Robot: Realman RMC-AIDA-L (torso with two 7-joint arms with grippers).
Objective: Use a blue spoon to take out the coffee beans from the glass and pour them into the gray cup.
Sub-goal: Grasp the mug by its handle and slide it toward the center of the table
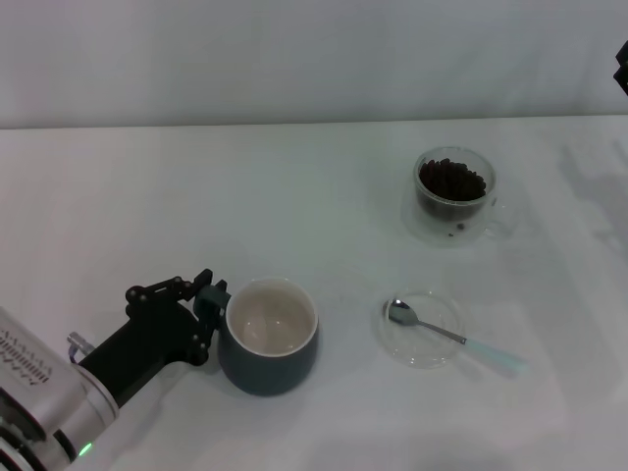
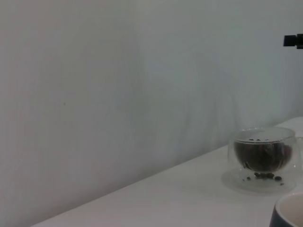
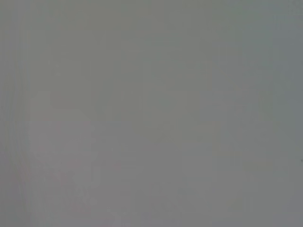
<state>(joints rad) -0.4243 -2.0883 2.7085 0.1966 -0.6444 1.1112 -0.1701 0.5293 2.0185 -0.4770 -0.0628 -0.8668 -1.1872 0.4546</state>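
The left gripper (image 1: 210, 306) sits low on the white surface (image 1: 196, 196) at the near left, its tip right against the left side of the gray cup (image 1: 268, 336), where the cup's handle would be; whether the jaws are clamped on the handle or merely beside it I cannot tell, since the cup's body hides that spot. The cup stands upright, and its cream inside shows no beans; in the left wrist view only a sliver of its rim (image 2: 289, 212) appears.

The glass (image 1: 454, 194) stands upright at the far right of the surface, well apart from the cup; the beans (image 1: 452, 180) fill its inner bowl in a dark heap, and a few loose ones lie lower down, seen through the clear wall; the left wrist view shows the same glass (image 2: 263, 158) with its heap of beans (image 2: 261, 156) and a few loose ones under it.

The spoon (image 1: 446, 333) lies untouched on a clear saucer (image 1: 422, 329), to the right of the cup and nearer than the glass; its metal bowl rests inside the saucer and its pale handle runs out over the rim toward the near right, ending on the surface.

The right arm shows only as a dark scrap at the far right edge of the head view, high and away from everything; its jaws are out of sight, and its wrist view gives only blank gray.
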